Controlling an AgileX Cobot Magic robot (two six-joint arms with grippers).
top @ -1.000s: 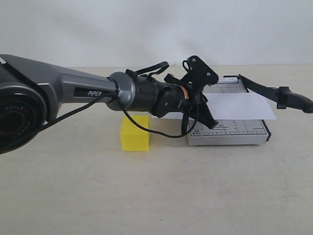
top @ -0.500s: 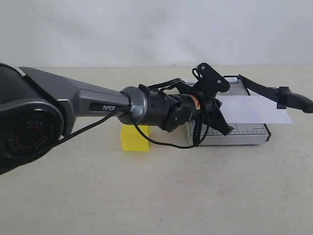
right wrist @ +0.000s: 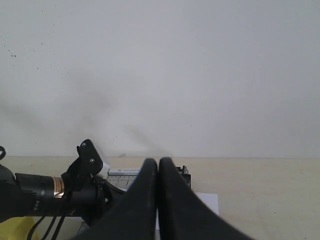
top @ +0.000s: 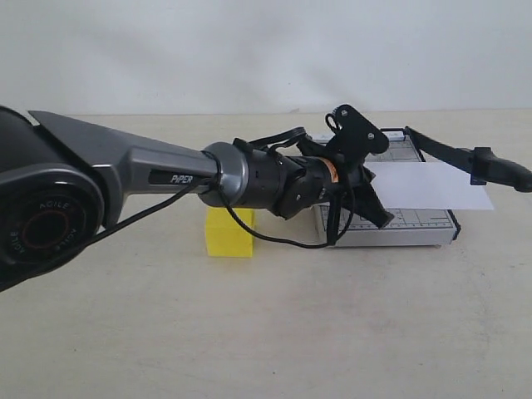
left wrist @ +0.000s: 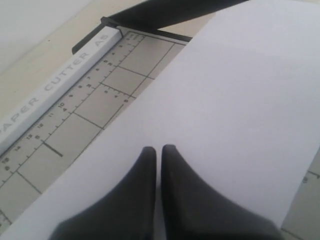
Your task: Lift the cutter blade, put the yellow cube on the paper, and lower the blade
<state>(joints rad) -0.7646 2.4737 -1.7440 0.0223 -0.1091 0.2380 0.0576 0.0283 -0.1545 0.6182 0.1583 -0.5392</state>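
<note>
The grey gridded trimmer [top: 416,226] stands at the right with the cutter blade [top: 465,155] raised, its thick handle out to the right. The white paper [top: 432,184] lies across the base and sticks out past its right edge. My left gripper [top: 384,218] is shut, its tips down on the paper [left wrist: 225,100] over the trimmer's near left part; the left wrist view shows the tips [left wrist: 158,148] together on the sheet. The yellow cube [top: 229,233] sits on the table left of the trimmer, half hidden behind my left arm. My right gripper [right wrist: 158,161] is shut and empty, held high.
The left arm [top: 166,179] spans the table from the left edge to the trimmer, passing over the cube. A plain white wall [top: 266,50] closes off the back. The trimmer's white ruler bar [left wrist: 55,87] runs along its far edge.
The left arm reached farther right over the trimmer, and the paper slid right with it, now overhanging the base's right edge. The blade and the cube stayed put.
</note>
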